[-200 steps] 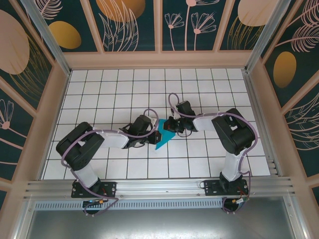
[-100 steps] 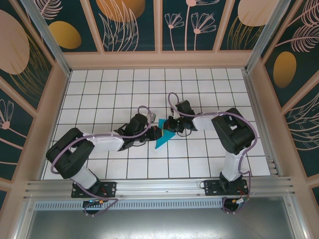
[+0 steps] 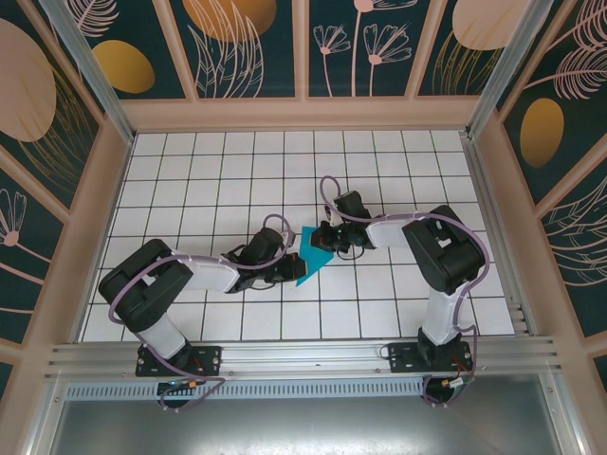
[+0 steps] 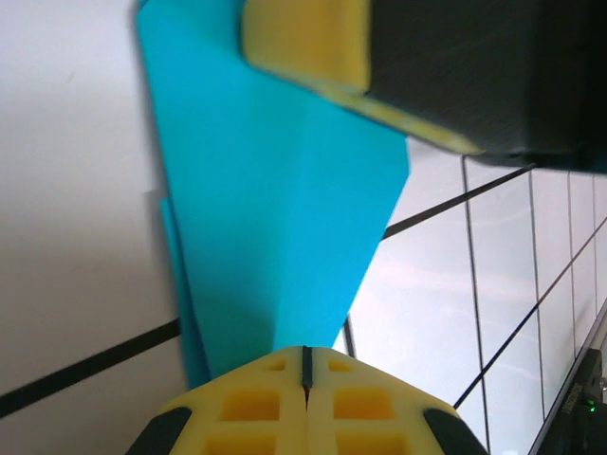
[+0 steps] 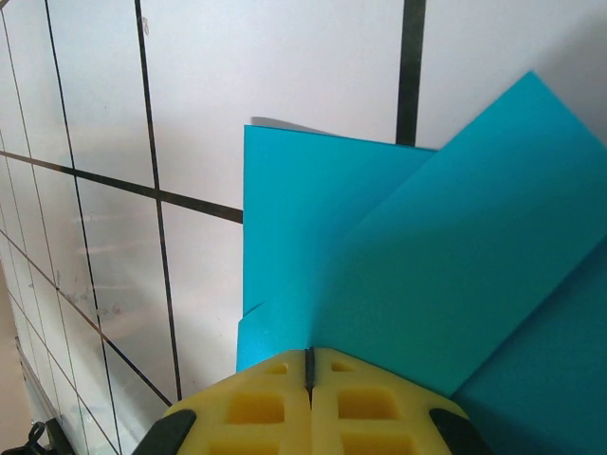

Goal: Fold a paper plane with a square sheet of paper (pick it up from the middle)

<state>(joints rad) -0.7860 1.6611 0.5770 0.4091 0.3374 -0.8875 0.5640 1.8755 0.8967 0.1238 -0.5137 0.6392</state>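
My left gripper [image 4: 305, 365] is closed tight, tips at the narrow end of the folded square sheet of paper [image 3: 311, 254], mid surface [image 3: 190, 171]. My right gripper [image 5: 309, 360] is closed too, tips on the wider end. Neither has paper pinched between its jaws. Teal flaps overlap, creased.

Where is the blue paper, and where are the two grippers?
paper [image 3: 311, 254]: top view, middle of the teal sheet.
left gripper [image 4: 305, 358]: left wrist view, seam between its shut fingertips.
right gripper [image 5: 308, 358]: right wrist view, seam between its shut fingertips.
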